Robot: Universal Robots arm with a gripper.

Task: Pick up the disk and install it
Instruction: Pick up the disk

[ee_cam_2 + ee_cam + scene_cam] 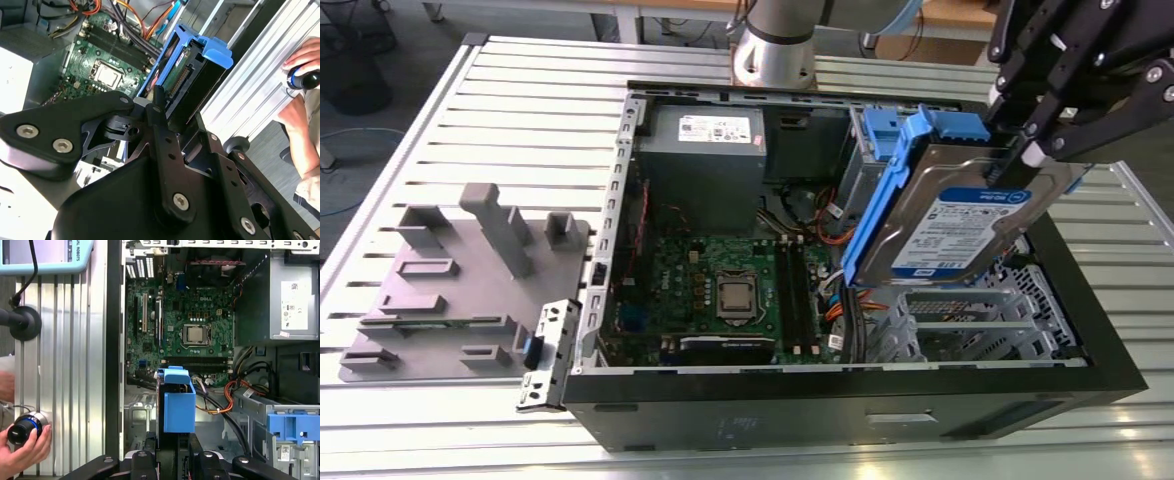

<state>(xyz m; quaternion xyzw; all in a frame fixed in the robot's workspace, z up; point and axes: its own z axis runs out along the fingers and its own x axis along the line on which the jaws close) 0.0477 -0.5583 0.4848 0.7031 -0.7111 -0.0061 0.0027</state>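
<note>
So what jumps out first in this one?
The gripper holds the disk, tilted on edge in its blue frame, above the open computer case. The green motherboard lies exposed inside, and in the first wrist view a person's hand grips a knob beside the case.

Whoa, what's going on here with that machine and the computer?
A robot arm's gripper is clamped on the disk, a silver hard drive in a blue frame, and holds it tilted in the air above the open computer case. It is not yet installed. A person's hand grips a knob nearby.
</note>
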